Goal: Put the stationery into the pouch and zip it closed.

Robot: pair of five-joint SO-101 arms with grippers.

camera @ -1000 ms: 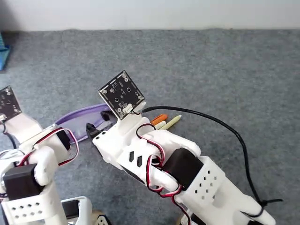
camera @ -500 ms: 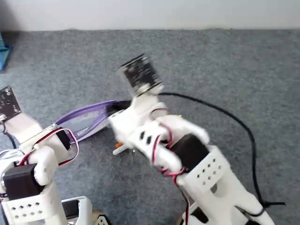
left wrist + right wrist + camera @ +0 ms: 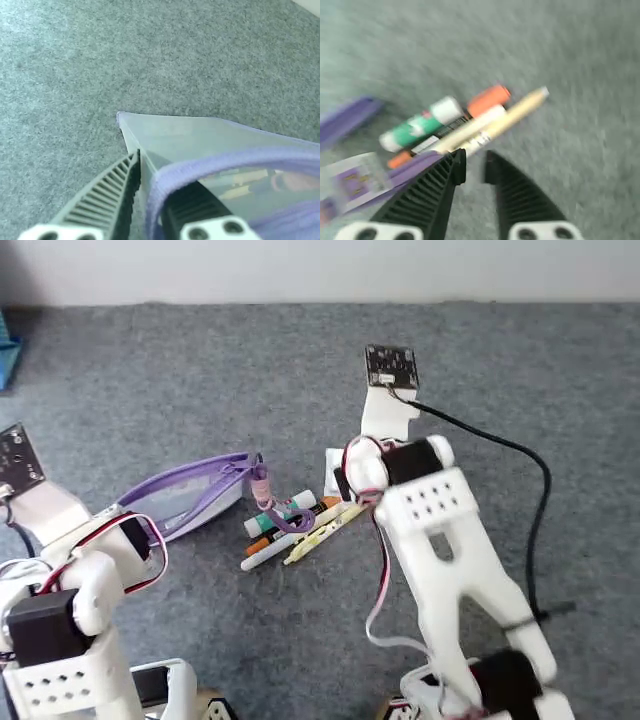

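Left jaws pinch clear pouch [image 3: 200,142] at purple zip edge [image 3: 235,161], near corner; grey carpet [image 3: 100,55] beneath.

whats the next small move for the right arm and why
Probably lower the right pincer onto the pale pencil and close on it. The stationery pile lies on the carpet outside the pouch, the right pincer is empty with its jaws slightly apart, and the left pincer clamps the pouch's edge.

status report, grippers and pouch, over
Left gripper shut on pouch. Right gripper open, empty, above stationery. Stationery piled outside pouch mouth, not yet in.
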